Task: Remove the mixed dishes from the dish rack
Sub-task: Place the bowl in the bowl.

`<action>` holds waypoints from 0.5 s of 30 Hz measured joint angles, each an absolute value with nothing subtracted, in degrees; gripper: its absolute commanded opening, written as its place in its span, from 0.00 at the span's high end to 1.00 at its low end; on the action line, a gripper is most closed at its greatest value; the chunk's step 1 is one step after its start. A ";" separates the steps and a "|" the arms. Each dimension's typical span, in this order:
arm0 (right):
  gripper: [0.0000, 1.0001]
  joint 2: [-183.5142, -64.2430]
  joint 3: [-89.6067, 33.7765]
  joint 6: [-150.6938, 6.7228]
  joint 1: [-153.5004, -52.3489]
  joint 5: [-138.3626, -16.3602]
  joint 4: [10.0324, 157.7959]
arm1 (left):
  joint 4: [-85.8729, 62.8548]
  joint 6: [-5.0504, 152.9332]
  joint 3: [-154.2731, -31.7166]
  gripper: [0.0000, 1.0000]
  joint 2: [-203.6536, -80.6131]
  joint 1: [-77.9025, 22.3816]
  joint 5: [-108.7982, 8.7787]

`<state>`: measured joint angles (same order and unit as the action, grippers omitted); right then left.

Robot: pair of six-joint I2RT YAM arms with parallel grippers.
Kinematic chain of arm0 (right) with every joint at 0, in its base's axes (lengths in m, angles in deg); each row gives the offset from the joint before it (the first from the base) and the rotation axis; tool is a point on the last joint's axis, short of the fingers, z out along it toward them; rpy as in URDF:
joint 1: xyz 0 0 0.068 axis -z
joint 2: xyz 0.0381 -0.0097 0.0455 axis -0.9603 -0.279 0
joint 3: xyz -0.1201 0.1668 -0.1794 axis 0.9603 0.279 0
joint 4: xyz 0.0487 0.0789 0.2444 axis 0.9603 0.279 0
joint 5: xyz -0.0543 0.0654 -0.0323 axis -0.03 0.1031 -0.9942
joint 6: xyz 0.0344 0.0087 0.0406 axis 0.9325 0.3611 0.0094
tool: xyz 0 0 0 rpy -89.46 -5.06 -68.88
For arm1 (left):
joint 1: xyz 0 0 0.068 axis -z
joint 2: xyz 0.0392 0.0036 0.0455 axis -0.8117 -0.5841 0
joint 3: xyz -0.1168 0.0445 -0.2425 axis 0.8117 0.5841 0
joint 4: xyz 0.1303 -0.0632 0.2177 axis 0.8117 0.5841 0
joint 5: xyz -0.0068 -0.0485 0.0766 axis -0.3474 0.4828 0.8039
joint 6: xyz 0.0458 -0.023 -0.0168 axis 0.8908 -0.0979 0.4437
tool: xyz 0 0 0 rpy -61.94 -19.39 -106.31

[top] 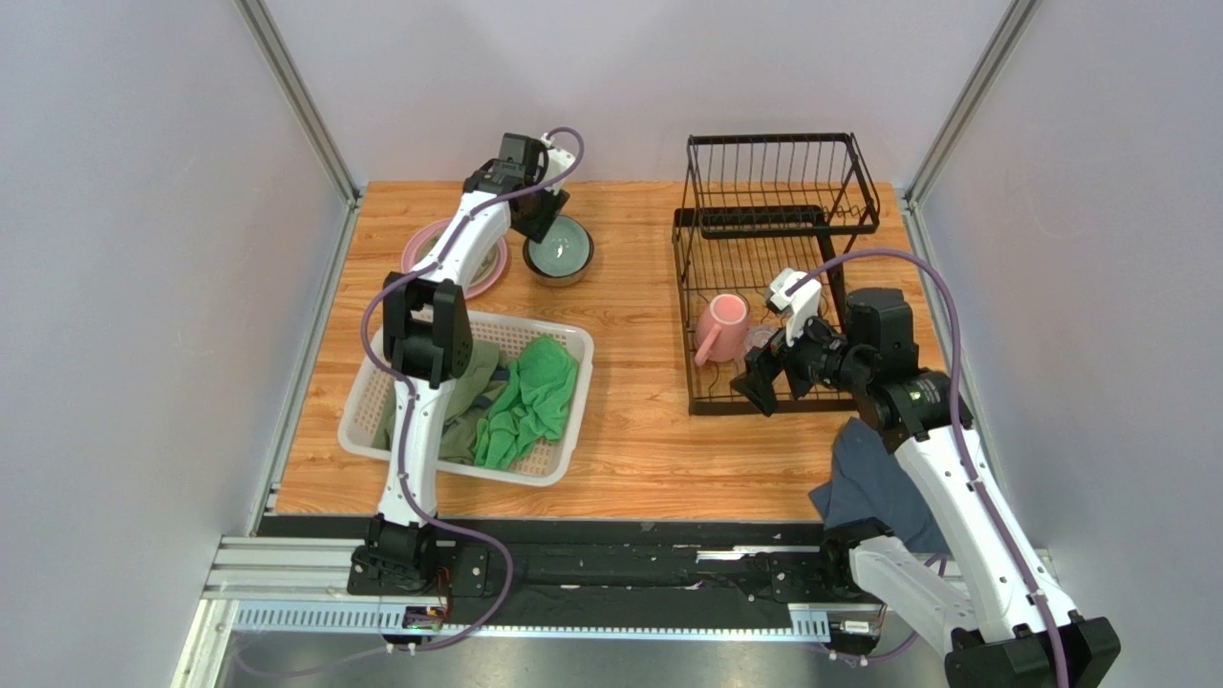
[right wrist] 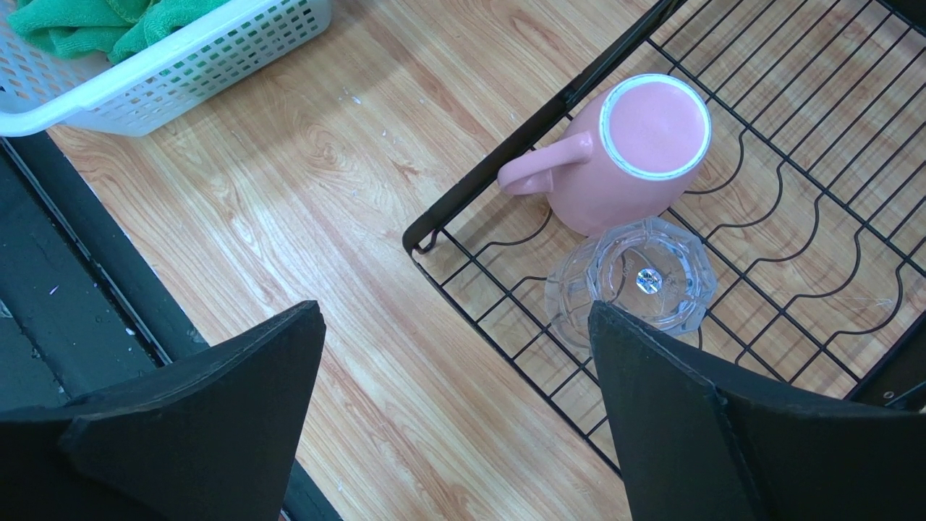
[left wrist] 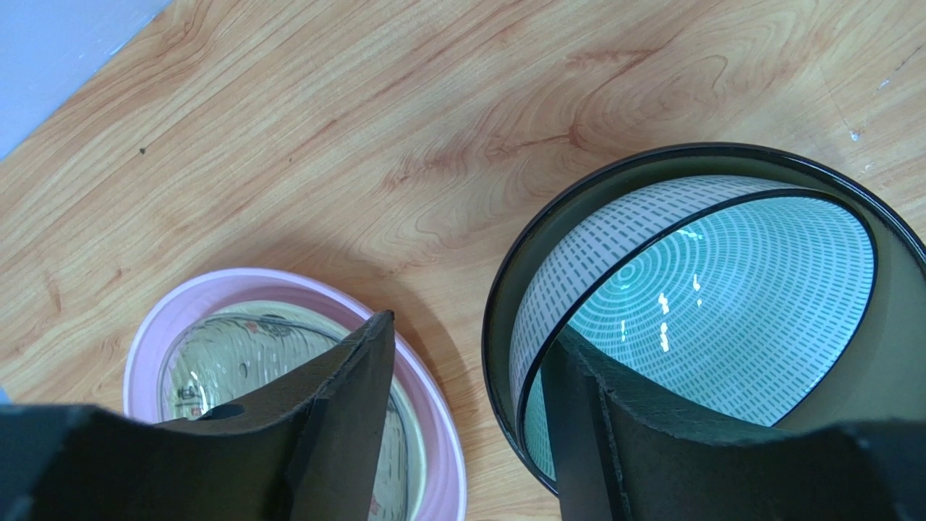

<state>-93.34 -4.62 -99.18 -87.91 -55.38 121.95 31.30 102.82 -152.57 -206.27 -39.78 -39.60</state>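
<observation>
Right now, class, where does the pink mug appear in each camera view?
Top external: pink mug right of centre, on the dish rack's lower tray.
Left wrist: not in view.
Right wrist: upper right, inverted.
Shared landmark: the rack's black wire, top and right-wrist views.

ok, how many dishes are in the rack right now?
2. Pink mug, upside down, and clear glass cup beside it, both on the rack's lower tray. Upper shelf looks bare from above.
</observation>
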 measured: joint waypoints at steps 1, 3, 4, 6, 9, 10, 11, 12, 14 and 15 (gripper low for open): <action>0.03 -93.41 -4.62 -99.18 -87.91 -55.38 121.95 | 31.22 102.82 -152.57 0.35 -206.29 -39.78 -39.53; 0.03 -93.56 -4.62 -99.18 -87.91 -55.38 121.95 | 30.89 102.86 -152.57 0.33 -206.29 -39.78 -39.44; 0.03 -93.65 -4.62 -99.18 -87.91 -55.35 121.93 | 30.67 102.86 -152.57 0.31 -206.29 -39.78 -39.27; 0.03 -93.84 -4.62 -99.18 -87.91 -55.38 121.95 | 30.32 102.95 -152.57 0.30 -206.34 -39.78 -39.07; 0.04 -93.98 -4.60 -99.18 -87.91 -55.38 121.95 | 30.12 103.24 -153.38 0.28 -206.84 -39.78 -38.61; 0.04 -93.98 -4.60 -99.18 -87.91 -55.38 121.93 | 30.04 103.37 -153.68 0.26 -207.06 -39.78 -38.55; 0.04 -93.98 -4.60 -99.18 -87.91 -55.35 121.93 | 29.86 103.54 -153.92 0.26 -207.26 -39.78 -38.37; 0.04 -94.00 -4.60 -99.18 -87.91 -55.38 121.93 | 29.84 103.76 -154.16 0.25 -207.45 -39.78 -38.28; 0.04 -94.00 -4.57 -99.18 -87.91 -55.38 121.93 | 29.58 104.02 -154.25 0.23 -207.67 -39.78 -38.20; 0.04 -94.00 -4.49 -99.18 -87.91 -55.38 121.91 | 29.47 104.13 -154.27 0.22 -207.76 -39.78 -38.17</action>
<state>-94.00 -4.49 -99.18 -87.91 -55.38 121.91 29.47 104.13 -154.27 -207.76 -39.78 -38.17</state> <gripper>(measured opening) 0.967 0.755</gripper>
